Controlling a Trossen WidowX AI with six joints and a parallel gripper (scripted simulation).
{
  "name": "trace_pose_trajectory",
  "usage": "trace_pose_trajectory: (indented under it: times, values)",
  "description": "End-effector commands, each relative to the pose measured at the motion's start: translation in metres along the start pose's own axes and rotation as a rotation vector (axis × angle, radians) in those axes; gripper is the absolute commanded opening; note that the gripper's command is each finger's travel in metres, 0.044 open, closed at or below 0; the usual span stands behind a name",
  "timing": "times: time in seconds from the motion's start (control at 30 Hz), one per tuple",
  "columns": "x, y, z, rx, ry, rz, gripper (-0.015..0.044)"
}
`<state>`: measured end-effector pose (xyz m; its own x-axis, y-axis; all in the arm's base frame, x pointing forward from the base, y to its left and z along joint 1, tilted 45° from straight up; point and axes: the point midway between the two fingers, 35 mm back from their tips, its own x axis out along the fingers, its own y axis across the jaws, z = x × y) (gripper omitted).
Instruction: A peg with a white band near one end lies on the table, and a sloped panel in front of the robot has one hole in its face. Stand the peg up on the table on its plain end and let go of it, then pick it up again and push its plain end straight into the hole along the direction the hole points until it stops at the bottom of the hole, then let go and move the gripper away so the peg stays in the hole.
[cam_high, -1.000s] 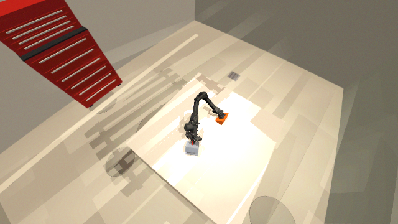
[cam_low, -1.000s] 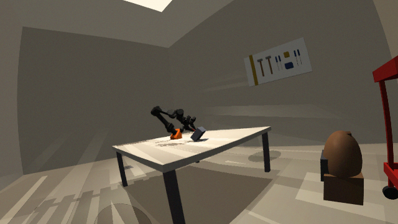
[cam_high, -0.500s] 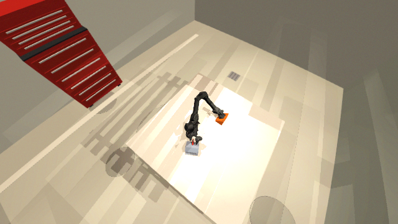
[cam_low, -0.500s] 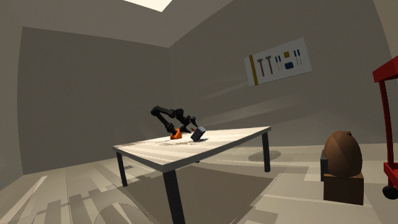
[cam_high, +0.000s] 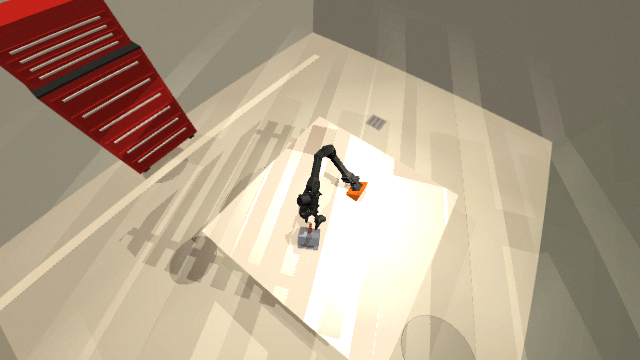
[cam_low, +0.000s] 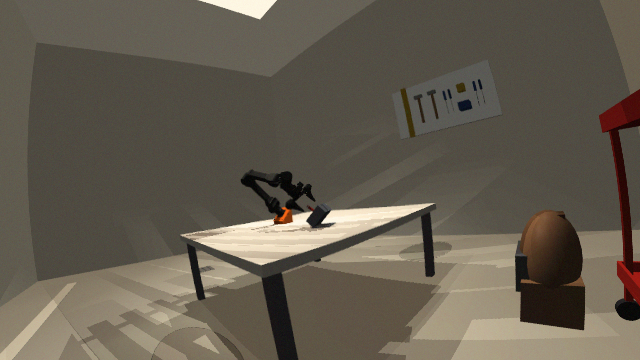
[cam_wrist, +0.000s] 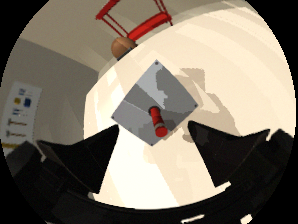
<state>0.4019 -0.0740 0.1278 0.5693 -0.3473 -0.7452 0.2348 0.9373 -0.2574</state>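
Note:
The red peg (cam_high: 310, 229) (cam_low: 310, 206) (cam_wrist: 157, 120) sticks out of the hole in the grey sloped panel (cam_high: 308, 241) (cam_low: 318, 215) (cam_wrist: 135, 111), which stands on the pale table (cam_high: 390, 240) (cam_low: 280, 245) (cam_wrist: 200, 63). Only the peg's upper part shows; its white band cannot be made out. My gripper (cam_high: 315, 220) (cam_low: 306, 192) (cam_wrist: 153, 125) is open wide. It sits just behind the peg's free end, and its fingers stand apart on either side without touching the peg.
The arm's orange base (cam_high: 357, 191) (cam_low: 283, 216) sits on the table behind the panel. A red tool chest (cam_high: 95, 85), a red cart (cam_low: 625, 200) (cam_wrist: 133, 6) and a brown egg-shaped object (cam_low: 550, 247) on a box stand away from the table.

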Motion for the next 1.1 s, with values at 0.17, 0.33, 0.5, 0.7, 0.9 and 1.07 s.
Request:
trace_pose_trajectory:
  times: [0.17,0.33,0.5,0.7,0.9,1.07]
  values:
    - [-0.019,0.000,0.004,0.006,-0.012,-0.001,0.0440]
    - [-0.028,0.000,0.003,0.005,-0.011,0.000,0.0440]
    - [-0.037,0.001,0.003,0.004,-0.011,0.001,0.0440]
    - [-0.047,0.001,0.001,0.002,-0.010,0.002,0.0440]
    - [-0.056,0.002,0.000,0.001,-0.009,0.003,0.0440]
    - [-0.063,0.003,-0.003,0.000,-0.008,0.004,0.0440]
